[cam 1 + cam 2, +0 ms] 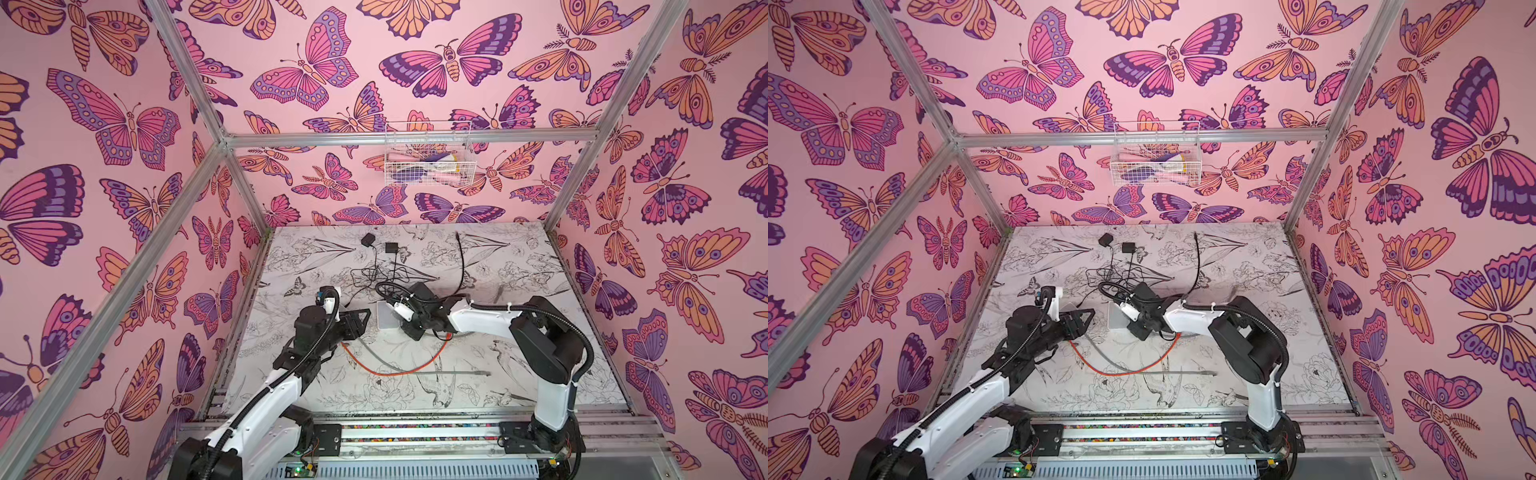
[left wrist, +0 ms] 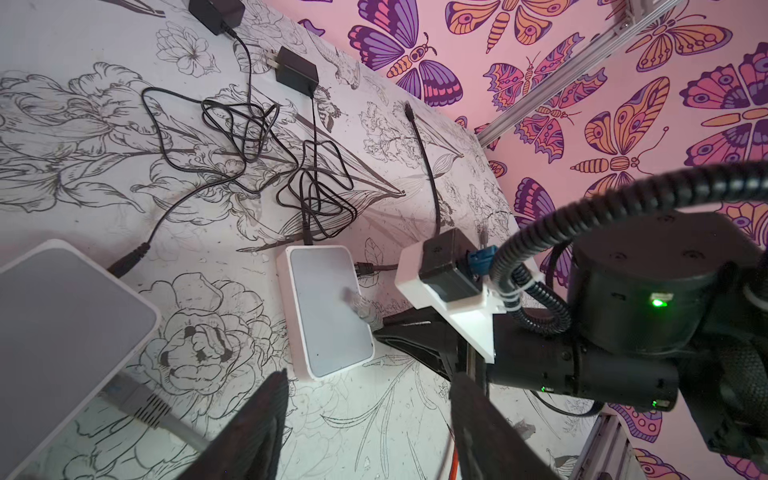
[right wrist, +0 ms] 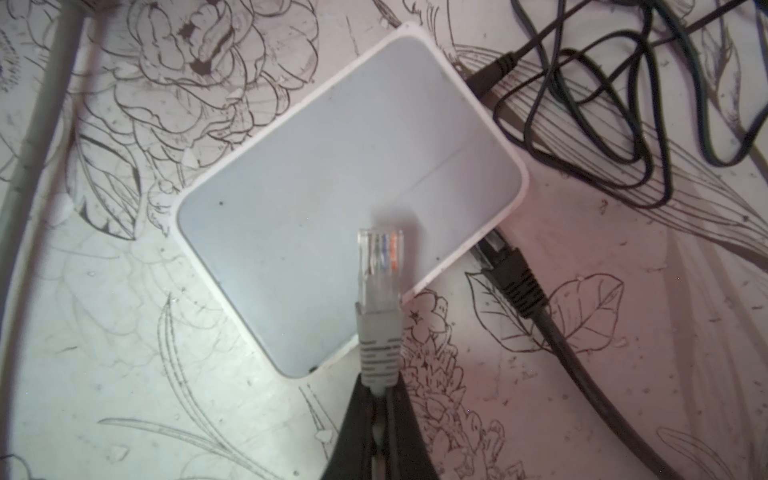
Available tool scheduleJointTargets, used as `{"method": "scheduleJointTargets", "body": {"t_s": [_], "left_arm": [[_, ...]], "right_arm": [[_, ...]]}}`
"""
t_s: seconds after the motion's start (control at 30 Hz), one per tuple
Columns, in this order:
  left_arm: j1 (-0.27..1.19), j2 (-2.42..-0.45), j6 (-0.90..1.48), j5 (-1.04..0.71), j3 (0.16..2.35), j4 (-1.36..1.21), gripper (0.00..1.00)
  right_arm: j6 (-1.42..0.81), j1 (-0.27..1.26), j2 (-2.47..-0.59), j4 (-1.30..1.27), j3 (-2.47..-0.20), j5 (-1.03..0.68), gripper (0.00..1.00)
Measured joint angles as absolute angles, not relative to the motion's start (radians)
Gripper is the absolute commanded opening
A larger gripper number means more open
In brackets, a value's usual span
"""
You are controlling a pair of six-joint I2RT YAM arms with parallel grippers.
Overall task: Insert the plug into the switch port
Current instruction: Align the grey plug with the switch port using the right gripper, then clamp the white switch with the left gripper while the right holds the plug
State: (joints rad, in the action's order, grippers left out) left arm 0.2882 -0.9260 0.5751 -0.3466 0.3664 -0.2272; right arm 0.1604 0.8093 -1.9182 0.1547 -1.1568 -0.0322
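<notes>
The plug point(image 3: 380, 266), pinched by its grey boot in the right tool point(image 3: 379, 388), hangs over the switch point(image 3: 332, 166) top on the table point(image 3: 124, 332), not at the edge where a black cable point(image 3: 513, 278) enters. Likely faults: the tip striking the casing, or twisting in the pinch. The left tool point(image 2: 370, 378) stands apart, empty.

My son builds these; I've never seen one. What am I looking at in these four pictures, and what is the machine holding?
Two robot arms stand in a butterfly-papered booth. Two pictures look down from overhead; the other two come from a camera on each wrist. On the table lie a white network switch, black power adapters with tangled cords, and an orange cable. The right fingers are shut on a grey plug, held over the switch. The left fingers are open, empty.
</notes>
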Motion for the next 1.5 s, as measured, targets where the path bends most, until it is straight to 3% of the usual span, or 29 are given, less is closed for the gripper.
{"method": "scheduleJointTargets", "body": {"t_s": [0.37, 0.8, 1.5], "left_arm": [[0.288, -1.192, 0.54, -0.393, 0.403, -0.229, 0.61], [0.315, -1.514, 0.524, -0.431, 0.558, -0.287, 0.57], [0.372, -1.834, 0.482, -0.448, 0.849, -0.289, 0.5]], "right_arm": [[0.244, 0.763, -1.849, 0.282, -1.172, -0.008, 0.0], [0.352, 0.764, -1.908, 0.42, -1.235, -0.003, 0.0], [0.368, 0.783, -1.934, 0.444, -1.246, 0.012, 0.0]]}}
